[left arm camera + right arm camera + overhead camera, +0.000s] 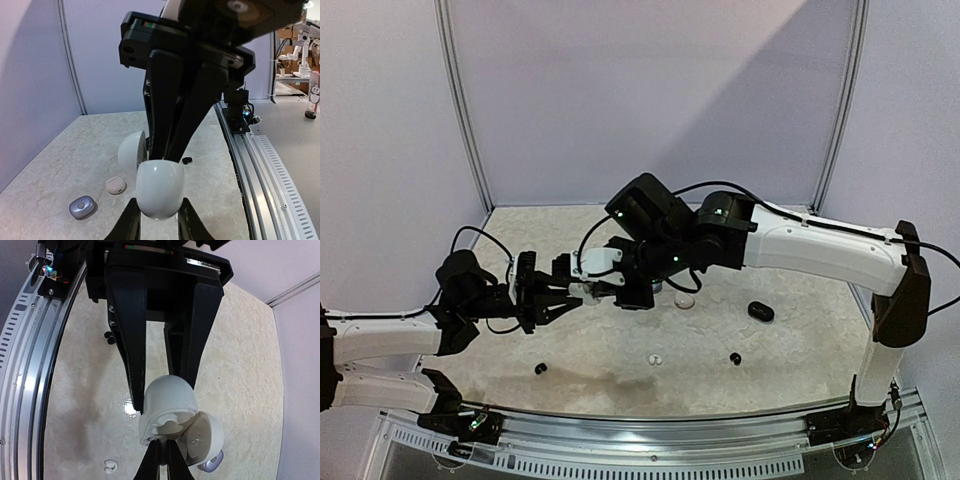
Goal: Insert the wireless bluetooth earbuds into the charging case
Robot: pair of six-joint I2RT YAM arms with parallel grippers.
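Nearest the left wrist lens, the left gripper (159, 212) is being seen clamped on the case (160, 190), one finger pressing each side of its white shell. The case is being held clear of the table (800, 350), left of centre, with the lid (131, 152) swung open and tilted away from the body.

The right gripper (162, 452) is being pointed at the open mouth of the case from the opposite side. Its fingers are being held together with no gap showing, the tips meeting just at the rim of the inner tray. Whether a bud is being pinched between those tips cannot be told, as the spot is too small and shadowed.

Loose items are being recorded on the table as follows:
- A white bud (656, 358) is lying towards the front edge, nearer the arm bases than the two grippers.
- One black bud (735, 358) is lying to its right.
- A second black bud (541, 369) is lying well to its left, near the left arm.
- A black case (760, 311) is resting right of centre, near the right forearm.
- A pale case (684, 299) is sitting just beside the right wrist.
- A purple case (82, 206) is lying near the pale case, the two not touching.
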